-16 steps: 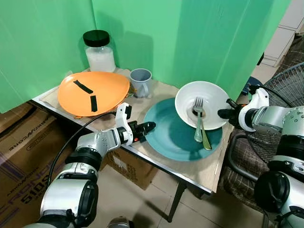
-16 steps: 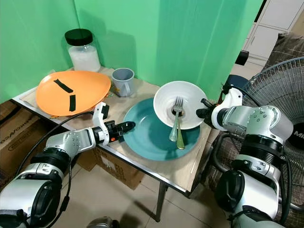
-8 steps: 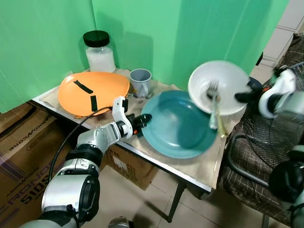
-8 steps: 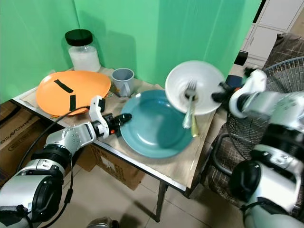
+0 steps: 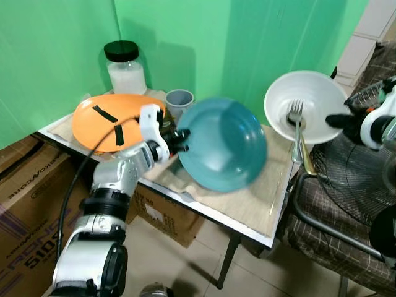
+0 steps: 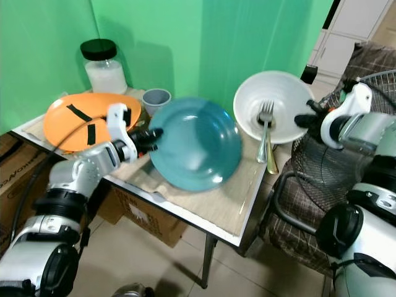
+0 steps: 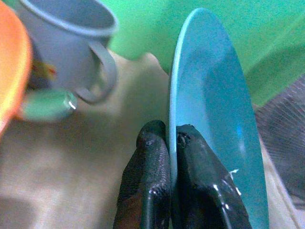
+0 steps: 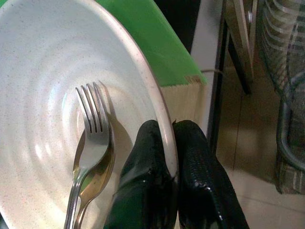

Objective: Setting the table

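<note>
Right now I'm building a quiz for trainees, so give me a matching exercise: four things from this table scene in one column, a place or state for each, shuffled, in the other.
Things:
1. teal plate
2. white bowl
3. fork
4. jar

Places or states:
A. lying in the bowl, handle over its rim
B. held by its rim in the left gripper, tilted up off the table
C. standing at the table's back corner, behind the orange plate
D. held by its rim in the right gripper

Pairs: 1-B, 2-D, 3-A, 4-C
</note>
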Robot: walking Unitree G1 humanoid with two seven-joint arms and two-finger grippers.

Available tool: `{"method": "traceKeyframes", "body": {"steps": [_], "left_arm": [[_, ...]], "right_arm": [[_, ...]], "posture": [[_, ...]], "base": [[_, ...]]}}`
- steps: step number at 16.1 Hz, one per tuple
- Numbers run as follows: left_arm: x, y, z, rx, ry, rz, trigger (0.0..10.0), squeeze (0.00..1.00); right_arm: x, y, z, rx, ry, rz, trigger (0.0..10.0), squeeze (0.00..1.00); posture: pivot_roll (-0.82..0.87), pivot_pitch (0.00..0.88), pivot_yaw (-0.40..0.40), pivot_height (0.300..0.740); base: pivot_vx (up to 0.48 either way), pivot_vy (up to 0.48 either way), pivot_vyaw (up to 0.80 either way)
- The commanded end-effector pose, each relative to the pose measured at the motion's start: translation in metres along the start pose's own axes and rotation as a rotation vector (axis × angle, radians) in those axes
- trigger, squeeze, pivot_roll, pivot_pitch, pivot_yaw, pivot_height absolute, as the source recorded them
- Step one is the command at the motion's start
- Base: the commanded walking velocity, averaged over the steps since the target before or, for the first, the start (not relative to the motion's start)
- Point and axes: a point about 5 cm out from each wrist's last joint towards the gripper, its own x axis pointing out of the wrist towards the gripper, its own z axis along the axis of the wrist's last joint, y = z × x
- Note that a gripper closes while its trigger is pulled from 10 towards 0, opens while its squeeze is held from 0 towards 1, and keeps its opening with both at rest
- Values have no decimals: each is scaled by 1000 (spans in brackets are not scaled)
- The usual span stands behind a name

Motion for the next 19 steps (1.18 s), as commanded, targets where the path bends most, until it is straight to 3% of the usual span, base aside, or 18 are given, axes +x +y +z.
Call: {"method": "traceKeyframes", "body": {"steps": [1, 5, 8, 9, 12, 13, 18, 19], "left_arm": [[-7, 5, 5, 48, -3, 93, 0, 0], [-35, -12, 72, 141, -247, 204, 0, 0], [-47, -29, 111, 202, -392, 199, 0, 0], [-53, -41, 130, 222, -462, 182, 0, 0], [-61, -58, 149, 278, -561, 137, 0, 0], [-63, -66, 153, 271, -593, 105, 0, 0], [-65, -74, 148, 263, -588, 40, 0, 0], [-66, -80, 145, 254, -593, -3, 0, 0]], "right_arm": [[-1, -2, 5, 12, -38, 13, 0, 0], [19, -7, -15, 19, 36, -11, 0, 0], [30, -4, -29, -25, 80, -24, 0, 0], [38, -1, -38, -56, 108, -39, 0, 0], [49, 8, -53, -57, 151, -16, 3804, 0], [55, 12, -63, -63, 185, -4, 10000, 0], [68, 23, -80, -38, 220, 35, 10000, 0], [71, 24, -83, -31, 217, 33, 10000, 94]], "posture": [[30, 0, -11, 740], [51, 0, -31, 740], [58, 0, -36, 740], [68, 0, -43, 740], [73, 0, -44, 740], [73, 0, -44, 740], [74, 0, -42, 740], [77, 0, -44, 740]], "base": [[0, 0, 0], [0, 0, 0], [0, 0, 0], [0, 0, 0], [0, 0, 0], [0, 0, 0], [0, 0, 0], [0, 0, 0]]}}
